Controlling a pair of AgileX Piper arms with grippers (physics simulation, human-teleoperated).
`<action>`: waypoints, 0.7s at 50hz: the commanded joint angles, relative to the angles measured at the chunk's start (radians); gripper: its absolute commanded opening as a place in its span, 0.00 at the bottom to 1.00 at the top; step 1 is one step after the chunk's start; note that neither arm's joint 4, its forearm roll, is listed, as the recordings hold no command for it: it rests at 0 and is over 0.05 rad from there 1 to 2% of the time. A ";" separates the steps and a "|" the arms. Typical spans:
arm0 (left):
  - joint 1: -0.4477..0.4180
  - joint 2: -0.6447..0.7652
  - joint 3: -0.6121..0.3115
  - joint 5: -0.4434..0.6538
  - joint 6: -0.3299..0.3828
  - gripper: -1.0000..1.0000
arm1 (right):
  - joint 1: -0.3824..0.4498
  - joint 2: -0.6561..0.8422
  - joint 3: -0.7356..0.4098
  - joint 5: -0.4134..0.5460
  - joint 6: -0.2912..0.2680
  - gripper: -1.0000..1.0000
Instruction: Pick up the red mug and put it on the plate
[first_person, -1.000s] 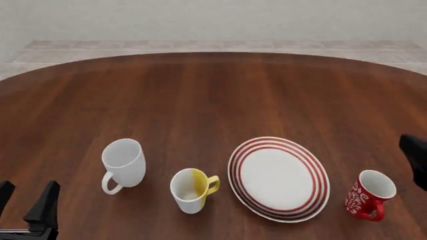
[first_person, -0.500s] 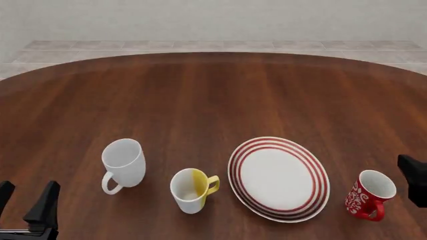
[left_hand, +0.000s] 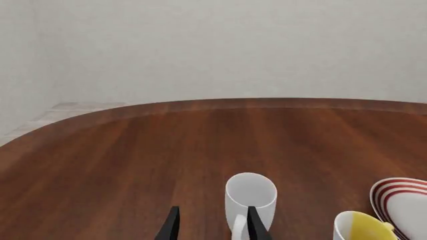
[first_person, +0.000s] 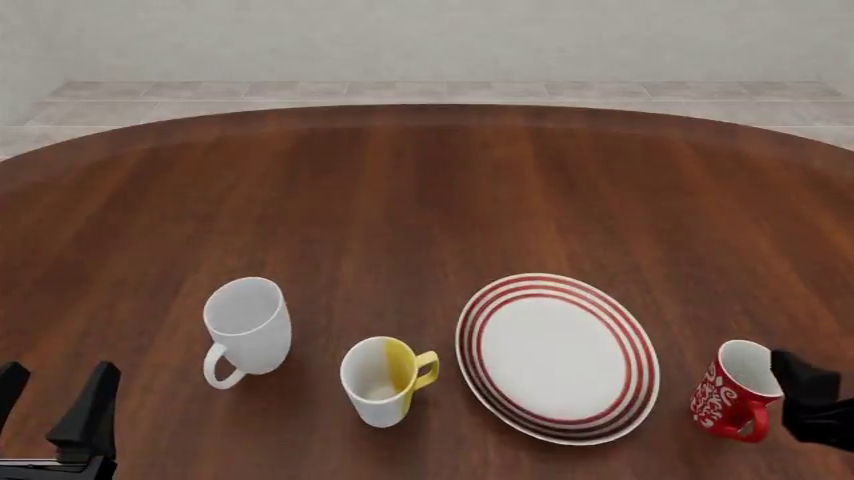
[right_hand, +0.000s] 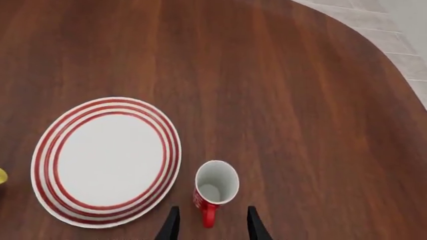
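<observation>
Red mug (first_person: 731, 391) stands upright on the table (first_person: 427, 200), just right of the plate (first_person: 557, 357) at the near right in the front view, not touching it. Handle points toward the near edge. In the right wrist view the red mug (right_hand: 215, 189) is beside the plate (right_hand: 107, 161) with a thin strip of wood between them; mug interior is white and bare.

Right gripper (right_hand: 209, 225): jaws open, holding nothing. Its two black fingers straddle the line of the mug handle, which sits in the gap between the tips. Can't tell from this view whether they are level with the handle or above it. In the front view the right gripper (first_person: 814, 405) is a dark shape at the frame's right edge, overlapping the mug's right side.

Left gripper (left_hand: 212, 227): jaws open, empty, parked at the near left corner of the table. Front view shows the left gripper (first_person: 60, 415) well apart from everything.

Other items: plain white mug (first_person: 248, 328) left of centre, handle toward the near edge; white-and-yellow mug (first_person: 384, 378) between it and the plate, near the plate's left rim. Plate has nothing on it.
</observation>
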 joint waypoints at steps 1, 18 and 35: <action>0.000 0.000 0.000 0.000 0.000 1.00 | -0.011 0.004 0.044 -0.030 0.010 1.00; 0.000 0.000 0.000 0.000 0.000 1.00 | -0.027 0.054 0.130 -0.139 0.032 1.00; 0.000 0.000 0.000 0.000 0.000 1.00 | -0.029 0.131 0.207 -0.250 0.047 1.00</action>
